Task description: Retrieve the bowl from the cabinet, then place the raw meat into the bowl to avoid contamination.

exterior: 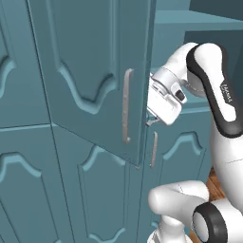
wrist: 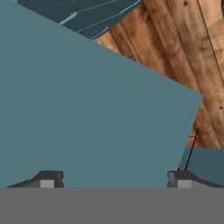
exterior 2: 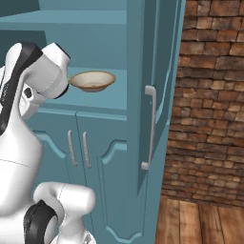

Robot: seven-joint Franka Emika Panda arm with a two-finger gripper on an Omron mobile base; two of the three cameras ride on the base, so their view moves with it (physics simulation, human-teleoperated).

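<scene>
We see the bowl in the upper left part of the right base view, standing upright on a teal shelf inside the cabinet. It is alone there, and nothing touches it. To the right of the bowl, in the same view, an upper door stands open, and its silver handle is seen nearly from the side.

In the left base view another door, the left upper one, takes the upper middle of the frame, with its long handle near the right edge of the door. The hand of the arm is just to the right of that edge, in the middle of the frame, and the door hides its tips.

In the hand view the gripper is at the bottom of the frame. We see its two fingers set far apart, wide open, and they hold nothing. Between and beyond them is a flat teal panel; we cannot tell if the tips touch it. The wooden floor shows in the upper right
</scene>
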